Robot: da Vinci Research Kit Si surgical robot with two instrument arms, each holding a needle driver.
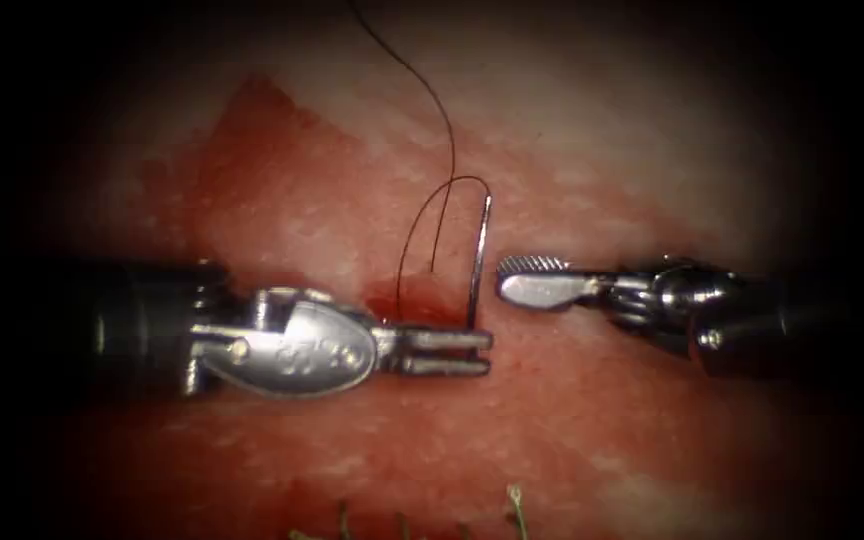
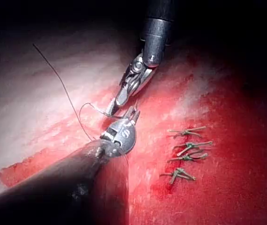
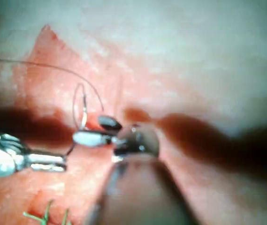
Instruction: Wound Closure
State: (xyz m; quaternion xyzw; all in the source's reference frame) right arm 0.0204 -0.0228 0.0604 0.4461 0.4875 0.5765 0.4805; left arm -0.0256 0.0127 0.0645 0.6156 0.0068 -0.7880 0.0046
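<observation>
1. The left tool (image 1: 442,352) has its jaws closed on the lower end of the curved needle (image 1: 479,262), which stands upright from the tips, clear of the tissue (image 1: 572,420).
2. The right tool (image 1: 532,280) waits just right of the needle's upper part with its jaws parted, holding nothing; the serrated upper jaw faces the needle.
3. The thread (image 1: 437,120) leaves the needle's top end, arcs left in a loop, drops toward the red fluid (image 1: 417,298) pooled at the cut, and a long strand runs off to the far side.
4. I judge this to be a handover or re-grip point, with the needle out of the tissue and offered between the tools. Any next grasp calls for the right jaws to meet the needle squarely on its body, away from the thread.
5. Around them the tissue is wet and red-stained, paler on the far side. Cut ends of thread (image 1: 515,500) from tied stitches (image 2: 187,154) lie on the near side. Beyond the lit tissue the surroundings are dark.
</observation>
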